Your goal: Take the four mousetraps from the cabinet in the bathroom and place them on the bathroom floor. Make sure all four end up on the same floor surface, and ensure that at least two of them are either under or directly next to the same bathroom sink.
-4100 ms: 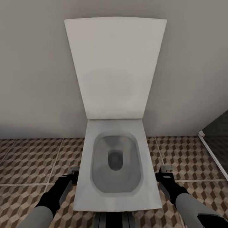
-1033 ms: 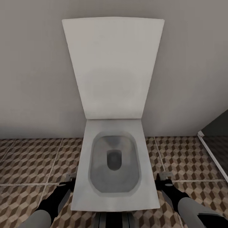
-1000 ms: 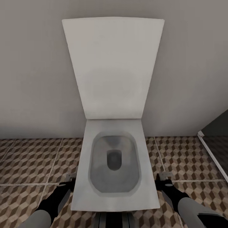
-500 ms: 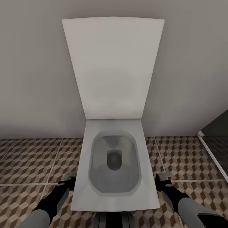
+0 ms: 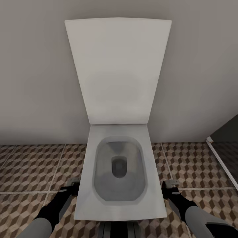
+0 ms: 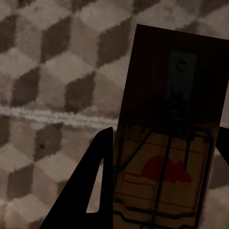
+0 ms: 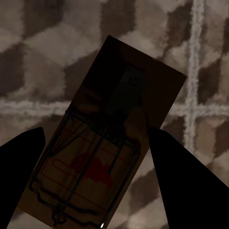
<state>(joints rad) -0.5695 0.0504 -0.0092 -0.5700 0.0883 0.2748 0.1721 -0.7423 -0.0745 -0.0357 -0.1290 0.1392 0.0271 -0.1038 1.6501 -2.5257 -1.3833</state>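
Head view: looking down onto a white toilet (image 5: pixel 86 201) at frame centre, lid (image 5: pixel 117 72) standing up against the grey wall (image 5: pixel 33 66). Flanking the bowl with both arms, left hand (image 5: pixel 73 183) at lower left and right hand (image 5: pixel 168 185) at lower right. Both hovering low over the bathroom floor (image 5: pixel 29 172). Keeping clear of the toilet rim on either side, probably so the loads are not knocked. Noting a dark shower edge (image 5: pixel 222 162) at the right margin.

Left wrist view: grasping one mousetrap (image 6: pixel 167 143) by its long edges, a dark finger (image 6: pixel 90 195) pressing against the near side. Holding the board face-up, red mouse mark and wire bar legible, cube tiles and a grout line passing beneath. Not resting on the floor, judging by how large the board looks against the tiles.

Right wrist view: clenching on a second mousetrap (image 7: pixel 109 152), held on a diagonal between the two fingers (image 7: pixel 176 176). Contact looking confined to the finger ends, so rating this the weaker of the two grips.

Judgement: carrying one trap per hand to halve the trips. Treating this as mid-transport. Setting down by the toilet would not satisfy the sink condition. Expecting to need a turn of the base first.
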